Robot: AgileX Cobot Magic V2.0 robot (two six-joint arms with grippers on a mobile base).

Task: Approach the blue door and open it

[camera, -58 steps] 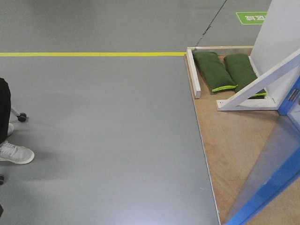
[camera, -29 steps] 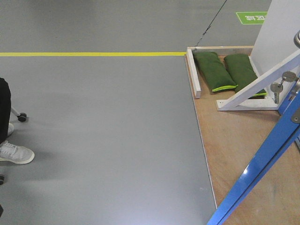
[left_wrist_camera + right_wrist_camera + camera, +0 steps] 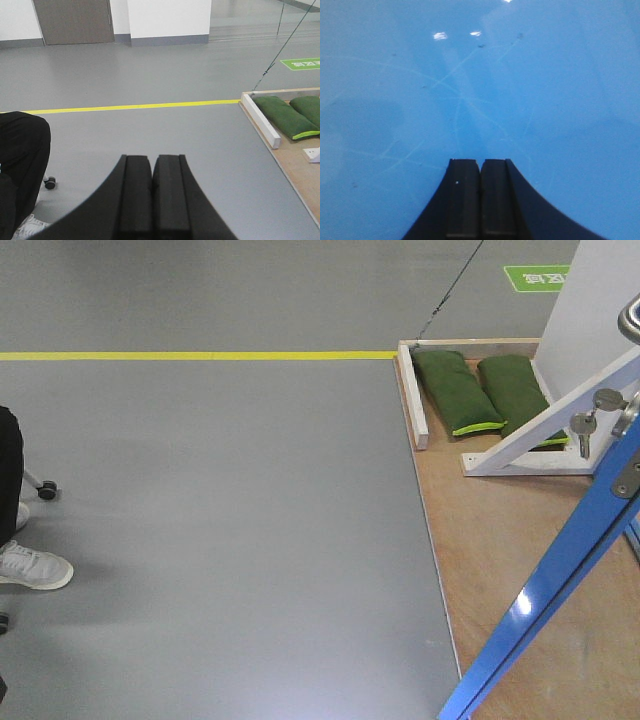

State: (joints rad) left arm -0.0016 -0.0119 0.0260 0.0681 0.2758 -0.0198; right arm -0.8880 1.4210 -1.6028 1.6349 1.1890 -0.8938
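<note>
The blue door (image 3: 545,585) is swinging round. Its broad, reflective face, showing a second ago, is giving way to a narrow blue edge, and the foot of that edge is creeping leftward across the plywood base (image 3: 490,540). The keys (image 3: 583,430) are coming into view and edging left. The lever handle (image 3: 630,318), cut off by the frame, is perhaps showing slightly more.

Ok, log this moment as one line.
left gripper: shut, empty | right gripper: shut, facing blue door | blue door: ajar, keys hanging
</note>
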